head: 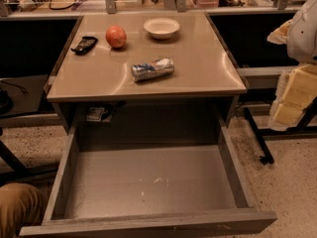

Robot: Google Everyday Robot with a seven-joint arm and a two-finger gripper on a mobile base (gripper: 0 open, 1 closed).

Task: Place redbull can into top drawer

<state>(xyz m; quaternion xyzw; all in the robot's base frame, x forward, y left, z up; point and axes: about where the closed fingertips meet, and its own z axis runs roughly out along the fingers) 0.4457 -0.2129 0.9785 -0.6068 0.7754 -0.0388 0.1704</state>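
The redbull can (152,69) lies on its side on the tan desk top (198,73), near the front edge at the middle. The top drawer (148,180) is pulled wide open below the desk top; its grey scuffed floor is bare and its front panel (148,226) is near the lower edge of the view. My gripper (293,99), a cream-coloured part under the white arm (306,29), hangs at the right edge of the view, beside the desk and well right of the can. It holds nothing that I can see.
An orange-red apple (116,36), a white bowl (161,28) and a small black object (84,44) sit at the back of the desk top. A black frame leg (257,138) stands on the floor at the right. A tan shape (17,207) shows at the lower left.
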